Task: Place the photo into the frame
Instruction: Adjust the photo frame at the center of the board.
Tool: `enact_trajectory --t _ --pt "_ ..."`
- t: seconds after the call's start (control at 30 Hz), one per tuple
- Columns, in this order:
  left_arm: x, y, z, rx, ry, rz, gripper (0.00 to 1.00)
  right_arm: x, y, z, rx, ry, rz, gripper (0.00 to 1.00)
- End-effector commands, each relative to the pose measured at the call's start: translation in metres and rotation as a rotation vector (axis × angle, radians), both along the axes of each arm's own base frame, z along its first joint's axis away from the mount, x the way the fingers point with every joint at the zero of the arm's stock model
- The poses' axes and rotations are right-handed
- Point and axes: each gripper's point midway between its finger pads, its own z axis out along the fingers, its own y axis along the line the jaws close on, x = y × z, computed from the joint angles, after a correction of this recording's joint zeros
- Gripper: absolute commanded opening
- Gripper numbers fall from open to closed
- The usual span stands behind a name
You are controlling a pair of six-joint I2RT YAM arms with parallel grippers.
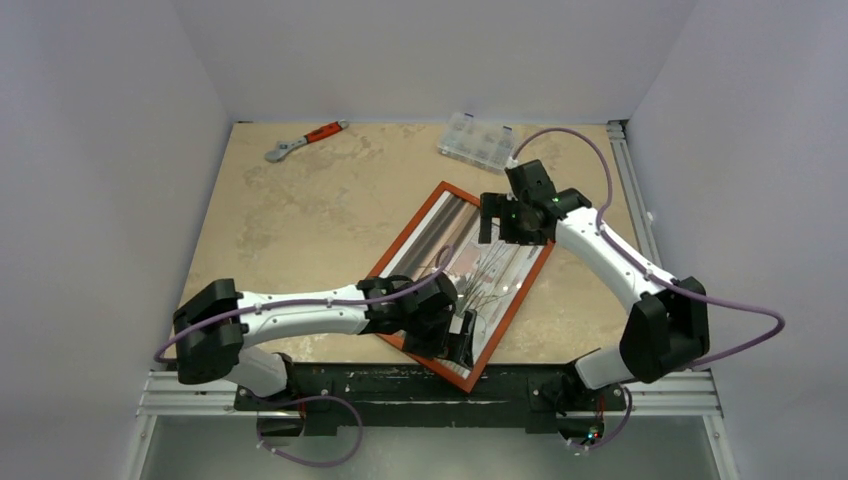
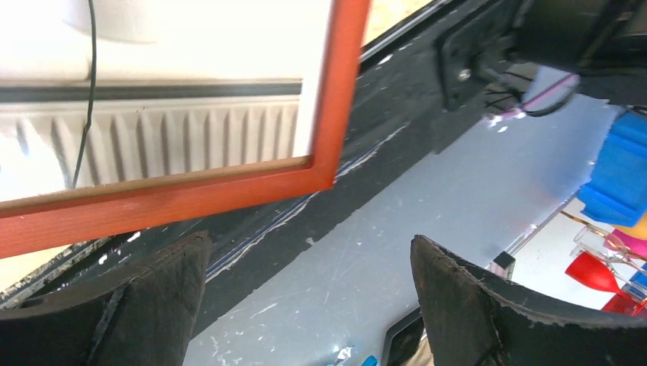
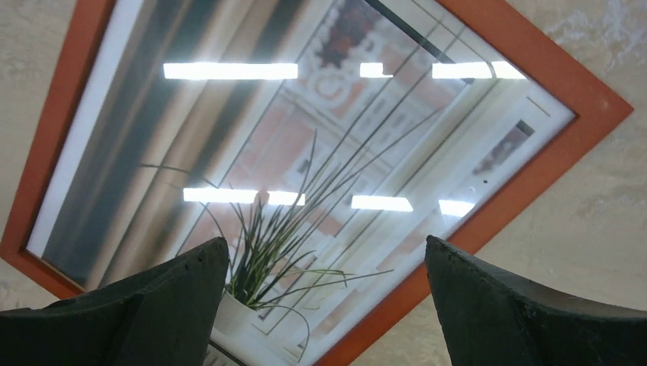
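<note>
The red-orange frame (image 1: 406,232) lies flat and askew in the middle of the table, front side up. The photo (image 1: 500,275) of a grassy potted plant shows inside it, glossy with reflected lights. My left gripper (image 1: 462,340) is open and empty at the frame's near corner, by the table's front edge. In the left wrist view the frame corner (image 2: 324,164) and the photo (image 2: 168,130) lie just beyond my open left gripper (image 2: 309,244). My right gripper (image 1: 492,218) is open and empty above the frame's far right part. The right wrist view shows my right gripper (image 3: 328,248) over the photo (image 3: 305,152) and frame (image 3: 534,76).
A red-handled wrench (image 1: 305,140) and a clear plastic box (image 1: 477,142) lie at the far edge of the table. A black rail (image 1: 420,385) runs along the near edge. Past it the left wrist view shows grey floor (image 2: 381,229) and blue and red items (image 2: 622,183).
</note>
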Motion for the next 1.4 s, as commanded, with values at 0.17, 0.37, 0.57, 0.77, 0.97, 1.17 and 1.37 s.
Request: enact_trajectory --t 0.17,0.37,0.57,0.77,0.97,1.17,1.37 --pt "0.044 -0.023 0.075 -0.163 -0.217 0.018 1.0 -0.027 -0.022 -0.005 0.001 0.065 -0.072 0.99" --pt "0.094 0.005 0.119 -0.262 -0.295 0.161 1.0 -0.075 -0.04 -0.038 -0.018 0.157 -0.115 0.99" --pt "0.143 0.049 0.185 -0.387 -0.432 0.353 1.0 -0.103 -0.041 -0.076 0.018 0.227 -0.133 0.96" --pt "0.155 0.072 0.206 -0.402 -0.475 0.41 1.0 -0.106 -0.031 -0.1 0.058 0.271 -0.14 0.87" --pt "0.155 0.075 0.188 -0.377 -0.448 0.42 1.0 -0.096 -0.027 -0.116 0.041 0.28 -0.133 0.7" --pt "0.159 0.091 0.169 -0.285 -0.444 0.452 0.99 -0.071 -0.033 -0.112 -0.034 0.243 -0.13 0.4" --pt "0.169 0.116 0.137 -0.222 -0.424 0.536 0.99 -0.037 -0.047 -0.101 -0.178 0.188 -0.116 0.21"
